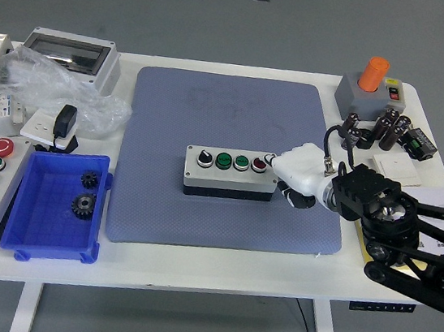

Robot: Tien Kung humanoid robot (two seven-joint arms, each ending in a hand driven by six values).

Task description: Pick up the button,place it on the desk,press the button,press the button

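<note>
A: Right hand (297,169) at the right end of the button box (230,173), white shell palm-down, fingers bunched narrow, nothing gripped. One fingertip (270,158) over or touching the red button (259,164); contact impossible to confirm from the head view.

B: Box position?

A: Flat on the blue-grey mat (231,159), mid-table, long axis left to right. Four controls in a row: black selector, two green, red nearest the hand. Box directly left of the hand, so reach along the long axis.

B: Arm pose?

A: Black forearm in from the lower right, low over the mat's right edge, wrist bent toward the box. Left hand nowhere in view.

B: Step?

A: Probably pressing, box already set down.
</note>
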